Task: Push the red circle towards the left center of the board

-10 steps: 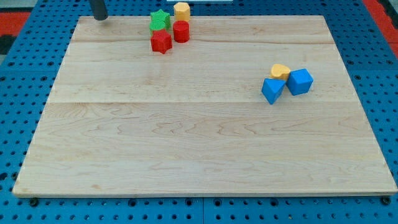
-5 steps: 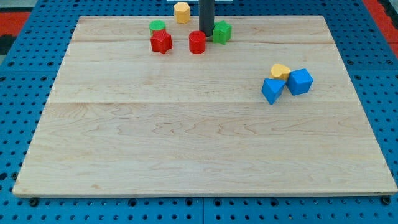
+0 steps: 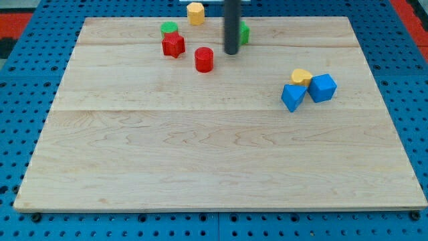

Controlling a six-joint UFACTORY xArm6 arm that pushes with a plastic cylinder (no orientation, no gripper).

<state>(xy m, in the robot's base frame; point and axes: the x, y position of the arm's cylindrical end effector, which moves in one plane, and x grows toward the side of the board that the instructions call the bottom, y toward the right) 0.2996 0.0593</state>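
- A pale wooden board (image 3: 200, 147) lies on a blue pegboard table (image 3: 20, 100), with red matting showing at the view's top corners.
- The arm ends in a straight dark rod that comes down from the view's top edge; it has no jaws, so nothing opens or closes and it holds nothing.
- The tip (image 3: 231, 52) rests near the top of the board, a little right of the middle.
- The red circle (image 3: 204, 59) stands just to the view's lower left of the tip, close to it; a thin strip of bare wood seems to separate the two, though whether they touch cannot be told for certain.
- A green block (image 3: 243, 33) sits just behind the rod toward the view's upper right, partly hidden by it, so its shape cannot be made out; contact cannot be judged.
- A red star-like block (image 3: 173, 45) lies farther to the view's left of the tip, beyond the red circle, and a green round block (image 3: 169, 28) touches it on the top side.
- A yellow block (image 3: 194, 12) sits up and to the left of the tip, at the board's top edge.
- Well away to the view's lower right of the tip, a yellow block (image 3: 301, 75) and two blue blocks (image 3: 292, 96) (image 3: 322, 88) are bunched together, touching.
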